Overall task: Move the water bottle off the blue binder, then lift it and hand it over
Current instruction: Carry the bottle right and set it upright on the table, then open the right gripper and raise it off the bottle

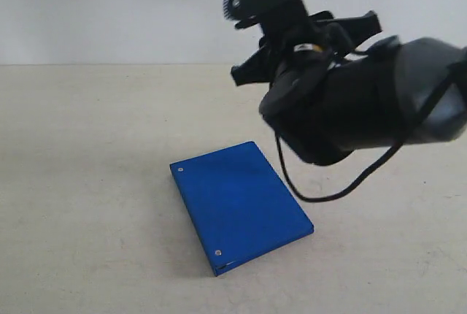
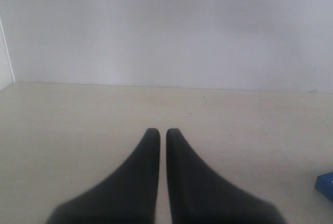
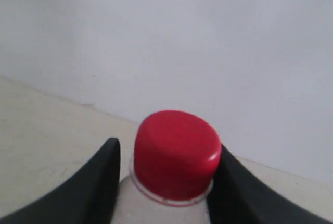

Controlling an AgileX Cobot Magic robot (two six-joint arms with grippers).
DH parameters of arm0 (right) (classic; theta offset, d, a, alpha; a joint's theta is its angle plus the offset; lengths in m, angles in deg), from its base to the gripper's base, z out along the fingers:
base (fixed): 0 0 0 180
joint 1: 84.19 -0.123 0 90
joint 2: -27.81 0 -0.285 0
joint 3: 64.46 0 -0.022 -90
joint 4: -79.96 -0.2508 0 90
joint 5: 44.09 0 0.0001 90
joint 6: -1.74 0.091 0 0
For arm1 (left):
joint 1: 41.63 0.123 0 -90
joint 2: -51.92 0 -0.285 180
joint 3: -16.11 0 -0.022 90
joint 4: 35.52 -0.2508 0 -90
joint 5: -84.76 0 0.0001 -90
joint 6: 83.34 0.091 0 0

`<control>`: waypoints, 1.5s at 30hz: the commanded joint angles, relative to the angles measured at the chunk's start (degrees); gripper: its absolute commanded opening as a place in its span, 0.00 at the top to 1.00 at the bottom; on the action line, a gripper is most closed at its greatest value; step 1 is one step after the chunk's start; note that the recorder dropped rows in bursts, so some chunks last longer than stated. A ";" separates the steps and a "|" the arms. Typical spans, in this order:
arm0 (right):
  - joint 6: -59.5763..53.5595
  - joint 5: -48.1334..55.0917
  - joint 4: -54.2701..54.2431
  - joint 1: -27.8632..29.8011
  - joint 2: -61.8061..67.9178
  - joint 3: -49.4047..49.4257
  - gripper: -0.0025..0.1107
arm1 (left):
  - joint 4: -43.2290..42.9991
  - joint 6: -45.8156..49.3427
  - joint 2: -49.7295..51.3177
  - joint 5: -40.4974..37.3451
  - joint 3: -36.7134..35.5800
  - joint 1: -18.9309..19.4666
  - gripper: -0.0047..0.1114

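Note:
The water bottle (image 3: 176, 156) shows only in the right wrist view: its red cap and clear shoulder sit between the two black fingers of my right gripper (image 3: 167, 146), which is shut on it just below the cap. In the exterior view the right arm (image 1: 357, 109) is raised high and close to the camera, hiding the bottle and the gripper. The blue binder (image 1: 239, 204) lies flat on the table with nothing on it, two silver rivets along its left edge. My left gripper (image 2: 158, 133) is shut with nothing in it, well above bare table.
The beige table (image 1: 80, 182) runs back to a white wall (image 1: 109, 7). A corner of the blue binder (image 2: 325, 185) shows at the edge of the left wrist view. A black cable (image 1: 343, 190) hangs in a loop under the right arm.

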 commanded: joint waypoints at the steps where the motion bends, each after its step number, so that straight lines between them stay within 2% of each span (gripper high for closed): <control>1: 8.99 1.17 2.04 5.15 -3.73 -0.02 0.98 | 0.20 -0.03 -0.05 0.47 0.07 -0.02 0.92; 5: 10.71 1.15 3.02 9.27 -3.65 0.46 0.98 | 0.20 -0.03 -0.05 0.47 0.07 -0.02 0.92; 8: 17.25 2.60 6.03 12.77 -3.65 2.82 0.98 | 0.20 -0.03 -0.05 0.47 0.07 -0.02 0.92; 12: 26.17 10.34 12.36 16.92 -3.65 5.61 0.98 | 0.20 -0.03 -0.05 0.47 0.07 -0.02 0.92; 23: 23.83 19.74 18.22 22.72 -3.65 6.14 0.98 | 0.20 -0.03 -0.05 0.47 0.07 -0.02 0.92; 25: 23.83 21.94 20.69 23.20 -3.65 6.14 0.92 | 0.20 -0.03 -0.05 0.47 0.07 -0.02 0.92; 29: 23.34 23.57 23.51 23.49 -3.65 6.14 0.68 | 0.20 -0.03 -0.05 0.47 0.07 -0.02 0.92; 32: 23.04 23.72 23.51 23.49 -3.65 6.14 0.58 | 0.20 -0.03 -0.05 0.47 0.07 -0.02 0.92; 39: 22.52 21.93 23.51 23.49 -5.53 6.03 0.58 | 0.20 -0.03 -0.05 0.47 0.07 -0.02 0.92; 45: 20.06 20.85 23.51 23.49 -12.03 6.03 0.58 | 0.20 -0.03 -0.05 0.47 0.07 -0.02 0.92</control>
